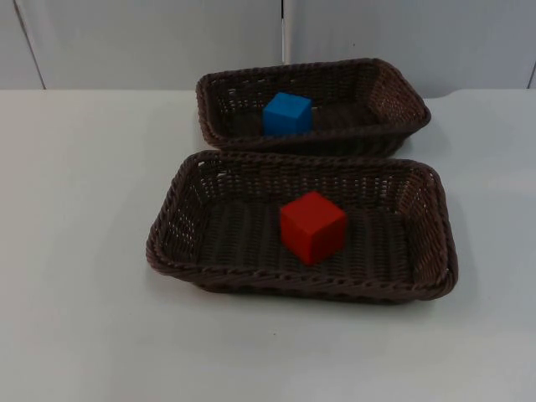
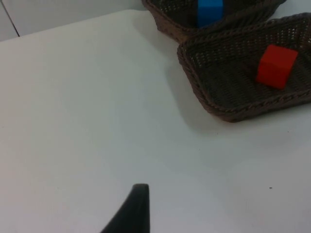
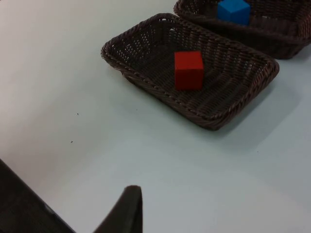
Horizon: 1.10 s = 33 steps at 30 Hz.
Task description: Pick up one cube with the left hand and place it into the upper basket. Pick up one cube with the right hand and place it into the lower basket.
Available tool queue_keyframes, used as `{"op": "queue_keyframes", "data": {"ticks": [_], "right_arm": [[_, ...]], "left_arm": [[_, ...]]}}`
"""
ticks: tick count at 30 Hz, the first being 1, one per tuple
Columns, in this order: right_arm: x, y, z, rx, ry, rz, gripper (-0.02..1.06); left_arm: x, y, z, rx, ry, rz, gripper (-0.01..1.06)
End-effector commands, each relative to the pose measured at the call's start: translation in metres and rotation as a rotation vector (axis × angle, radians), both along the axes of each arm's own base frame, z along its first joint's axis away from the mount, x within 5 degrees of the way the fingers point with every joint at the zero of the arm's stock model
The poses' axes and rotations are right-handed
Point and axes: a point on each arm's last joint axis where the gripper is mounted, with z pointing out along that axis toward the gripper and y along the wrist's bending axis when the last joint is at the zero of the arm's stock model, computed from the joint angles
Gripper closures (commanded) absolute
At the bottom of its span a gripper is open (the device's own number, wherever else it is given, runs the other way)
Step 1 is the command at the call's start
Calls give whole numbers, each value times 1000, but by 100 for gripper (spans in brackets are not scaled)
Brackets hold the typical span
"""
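Standing on the white bench (image 1: pixel 75 251), two dark brown woven baskets are recorded, one behind the other and touching at their rims.

Left arm: the left gripper (image 2: pixel 131 213) is held above bare bench, well apart from the baskets, which are seen beyond it. One black fingertip (image 2: pixel 138 196) is visible; how far its jaws stand open cannot be told, and nothing is seen held.

Upper basket (image 1: pixel 394 92): set nearer the grey wall. One blue cube (image 1: pixel 287 114) is contained, resting on the floor toward the basket's left half.

Lower basket (image 1: pixel 172 218): set nearer the bench's front edge. One red cube (image 1: pixel 311 227) is contained, resting near the middle of the floor, turned slightly askew to the basket's sides.

Right arm: the right gripper (image 3: pixel 124 213) is held above bare bench, well apart from the lower basket. One dark fingertip (image 3: pixel 130 199) is visible; the state of its jaws cannot be told, and nothing is seen held.
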Motion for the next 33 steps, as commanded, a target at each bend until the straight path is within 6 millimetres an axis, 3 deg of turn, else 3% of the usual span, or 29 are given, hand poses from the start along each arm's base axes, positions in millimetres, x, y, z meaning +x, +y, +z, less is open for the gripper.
{"op": "queue_keyframes", "data": {"ticks": [1,12,33], "right_arm": [[0,0,0,3,-4,-1,-1],[0,0,0,3,-4,-1,-1],[0,0,0,3,-4,-3,-1]], "left_arm": [[0,-1,-1,-7,-8,-3,0],[0,-1,-1,-7,-8,4,0],[0,-2,-1,-5,-9,267,0]]}}
